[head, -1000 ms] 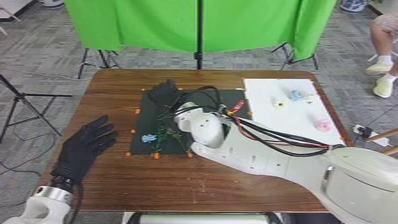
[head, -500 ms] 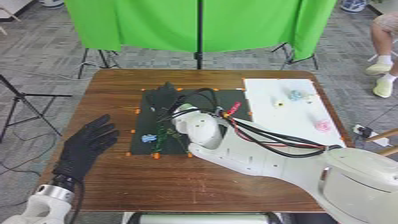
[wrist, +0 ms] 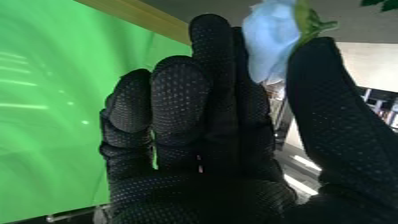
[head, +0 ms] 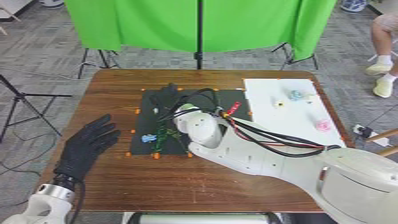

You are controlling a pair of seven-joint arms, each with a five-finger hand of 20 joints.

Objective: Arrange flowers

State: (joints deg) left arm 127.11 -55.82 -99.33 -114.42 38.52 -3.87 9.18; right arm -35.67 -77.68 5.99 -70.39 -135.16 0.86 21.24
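Note:
In the head view my right hand [head: 165,96] is over the upper left part of the dark mat [head: 204,95]. A blue flower [head: 148,138] and green stems [head: 160,144] lie at the mat's lower left. My left hand [head: 87,145] hovers left of the mat with its fingers straight. The right wrist view has my right hand [wrist: 222,145] with a pale bluish-white flower [wrist: 269,37] pinched between its thumb and fingertips. Its green base touches the thumb tip. Part of the dark mat is hidden under the right arm.
On the white sheet [head: 266,120] at the right are a light blue flower [head: 296,94], a small pale flower [head: 280,104] and a pink flower [head: 323,125]. Orange markers line the dark mat. A green curtain [head: 142,25] hangs beyond the table [head: 240,192].
My right hand has turned and looks narrower than a second ago, and its wrist has shifted slightly. The left hand stays where it was.

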